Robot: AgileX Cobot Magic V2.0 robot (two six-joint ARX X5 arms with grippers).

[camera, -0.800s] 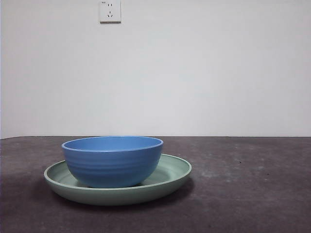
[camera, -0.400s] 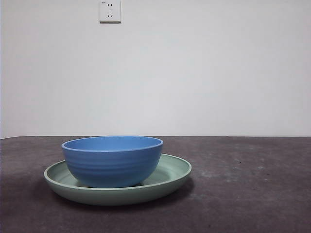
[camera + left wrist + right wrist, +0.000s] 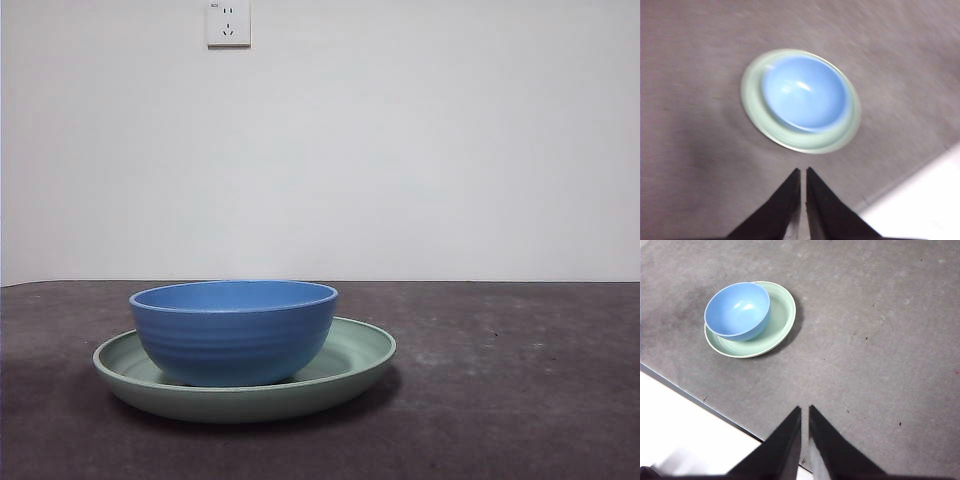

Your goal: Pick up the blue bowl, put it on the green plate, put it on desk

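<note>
The blue bowl (image 3: 233, 332) stands upright inside the green plate (image 3: 352, 362), left of the plate's centre, on the dark desk (image 3: 500, 400). No gripper shows in the front view. In the left wrist view the bowl (image 3: 805, 92) and plate (image 3: 751, 100) lie well beyond my left gripper (image 3: 803, 172), which is shut and empty, high above the desk. In the right wrist view the bowl (image 3: 737, 310) and plate (image 3: 782, 320) lie far from my right gripper (image 3: 805, 410), shut and empty.
A white wall with a socket (image 3: 228, 22) stands behind the desk. The desk edge (image 3: 695, 395) runs close under the right gripper, and the desk edge (image 3: 900, 177) shows near the left gripper. Bare desk (image 3: 520, 340) lies right of the plate.
The front view has shifted very slightly; the bowl and plate keep their place on the desk. No arm enters that view.
</note>
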